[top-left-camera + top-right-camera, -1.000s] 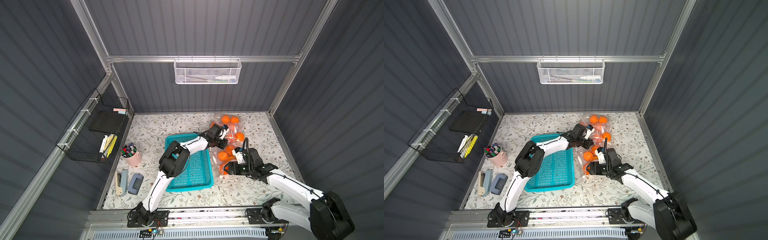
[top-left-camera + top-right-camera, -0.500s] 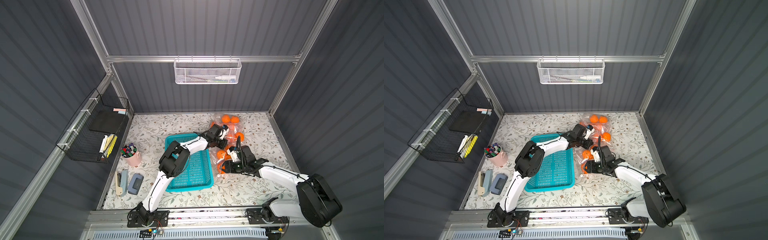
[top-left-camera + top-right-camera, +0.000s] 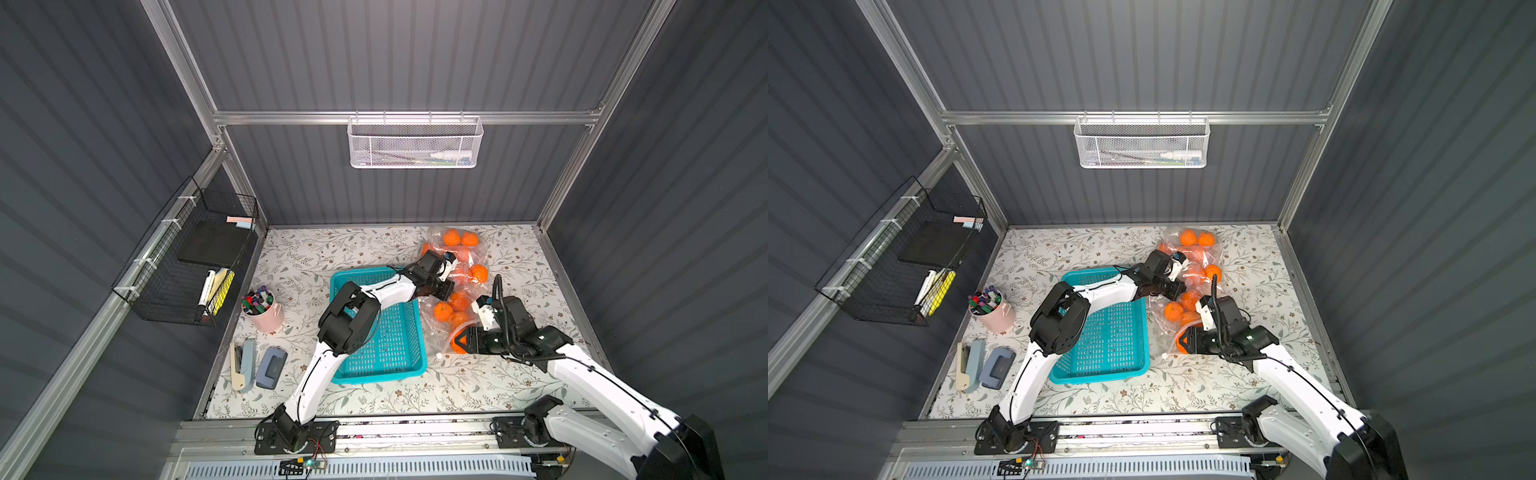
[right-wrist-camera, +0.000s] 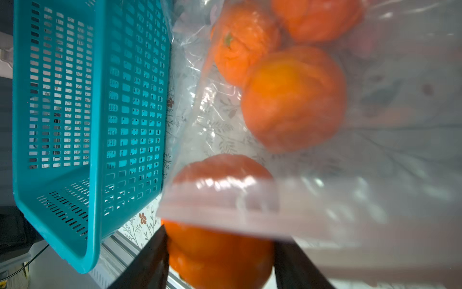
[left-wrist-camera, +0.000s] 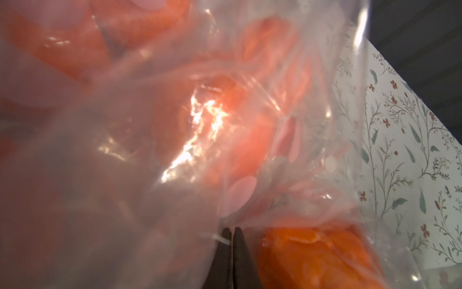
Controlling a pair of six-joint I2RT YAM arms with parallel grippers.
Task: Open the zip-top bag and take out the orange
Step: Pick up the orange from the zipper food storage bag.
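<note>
Left gripper [image 5: 232, 231] jaws together on zip-top bag [image 5: 130, 155] film, right gripper [image 4: 220, 237] jaws clamped on orange [image 4: 217, 260] at bag mouth, beside teal basket [image 4: 75, 125].

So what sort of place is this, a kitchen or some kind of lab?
Most likely a robot test booth, not a kitchen: grey panel walls on an aluminium frame, two arms bolted to a front rail, and a floral-covered tabletop.

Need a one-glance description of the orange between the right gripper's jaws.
Start at the teal basket; a clear bag of oranges lies beside it. The orange is the one nearest the front rail, at the bag's mouth, alone between the right gripper's black jaws.
</note>
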